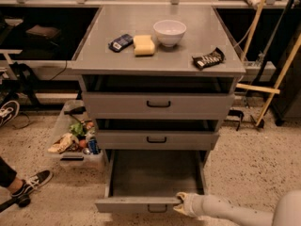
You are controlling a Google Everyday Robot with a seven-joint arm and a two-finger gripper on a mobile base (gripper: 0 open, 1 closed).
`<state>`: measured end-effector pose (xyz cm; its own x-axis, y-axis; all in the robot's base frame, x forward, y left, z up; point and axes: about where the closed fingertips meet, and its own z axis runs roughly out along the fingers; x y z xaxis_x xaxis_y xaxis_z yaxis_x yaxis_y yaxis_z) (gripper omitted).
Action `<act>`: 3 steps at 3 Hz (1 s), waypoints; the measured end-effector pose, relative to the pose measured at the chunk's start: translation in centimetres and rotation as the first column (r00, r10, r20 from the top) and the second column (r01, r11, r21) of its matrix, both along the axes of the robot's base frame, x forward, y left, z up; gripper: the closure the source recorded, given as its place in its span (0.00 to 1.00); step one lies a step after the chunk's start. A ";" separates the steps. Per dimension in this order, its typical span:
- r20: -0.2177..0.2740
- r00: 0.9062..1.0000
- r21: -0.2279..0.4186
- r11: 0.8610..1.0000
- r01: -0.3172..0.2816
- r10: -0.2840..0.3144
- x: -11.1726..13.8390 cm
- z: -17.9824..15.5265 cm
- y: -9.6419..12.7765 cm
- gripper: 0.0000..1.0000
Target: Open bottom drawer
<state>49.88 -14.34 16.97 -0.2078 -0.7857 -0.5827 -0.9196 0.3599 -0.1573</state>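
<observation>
Standing well out below the middle drawer [156,139], the bottom drawer [154,180] shows its bare inside, the gripper [182,205] set at the right end of its front lip, apparently to drag it; whether that gripper is spread or closed, I cannot tell.

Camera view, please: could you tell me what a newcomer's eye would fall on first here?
The lowest grey metal drawer stands pulled far out near the floor, its plain grey inside showing. The robot's pale pincer sits at the right end of that drawer's front edge, low in the picture. Up on the grey cabinet top, a white bowl rests beside a yellow sponge block.
</observation>
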 end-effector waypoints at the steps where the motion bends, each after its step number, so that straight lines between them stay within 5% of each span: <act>1: 0.000 1.000 0.006 1.000 0.003 -0.003 -0.9 0.1 -0.1 1.00; 2: 0.000 1.000 0.006 1.000 0.003 -0.003 -0.9 0.3 -0.1 1.00; 3: -0.001 1.000 0.006 1.000 0.002 -0.002 -0.9 0.3 -0.1 0.83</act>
<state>48.99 -14.48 17.24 -0.2101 -0.7816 -0.5873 -0.9188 0.3631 -0.1546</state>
